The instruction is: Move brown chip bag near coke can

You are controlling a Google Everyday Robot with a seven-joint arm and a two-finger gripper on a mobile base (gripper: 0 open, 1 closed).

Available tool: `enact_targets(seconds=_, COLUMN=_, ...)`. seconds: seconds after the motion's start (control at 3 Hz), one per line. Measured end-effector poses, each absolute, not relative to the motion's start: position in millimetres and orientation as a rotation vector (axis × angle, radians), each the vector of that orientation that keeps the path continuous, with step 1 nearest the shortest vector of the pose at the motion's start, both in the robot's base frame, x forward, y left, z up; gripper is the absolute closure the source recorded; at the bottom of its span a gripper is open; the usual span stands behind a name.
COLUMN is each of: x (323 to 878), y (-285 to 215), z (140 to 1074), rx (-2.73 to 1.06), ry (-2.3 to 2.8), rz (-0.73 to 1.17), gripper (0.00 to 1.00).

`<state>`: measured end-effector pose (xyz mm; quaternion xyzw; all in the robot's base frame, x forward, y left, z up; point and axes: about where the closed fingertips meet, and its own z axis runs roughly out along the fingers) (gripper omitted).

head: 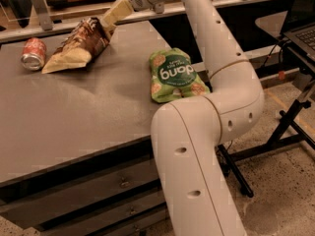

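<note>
The brown chip bag [78, 45] lies on the dark table [74, 122] at the back left, with its cream lower end pointing toward the coke can. The coke can [33, 53] lies on its side just left of the bag, a small gap between them. My gripper [114, 14] is at the bag's upper right corner, reaching in from the right, touching or just off its top edge.
A green snack bag [174, 75] lies near the table's right edge, close to my arm's elbow [236, 92]. A rail and shelf [59, 18] run behind the table. A black stand [290, 127] and a laptop [302, 33] are at the right.
</note>
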<state>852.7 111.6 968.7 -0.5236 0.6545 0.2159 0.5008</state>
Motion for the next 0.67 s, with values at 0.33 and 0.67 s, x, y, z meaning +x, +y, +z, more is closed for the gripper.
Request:
enact_targets(seconds=0.33, x=842.7, y=99.4, z=974.8, rx=-1.254, ry=1.637, rz=0.528, gripper=0.0)
enact_targets(seconds=0.67, x=843.0, y=100.2, z=973.6, rx=-1.255, ry=1.637, rz=0.529, gripper=0.0)
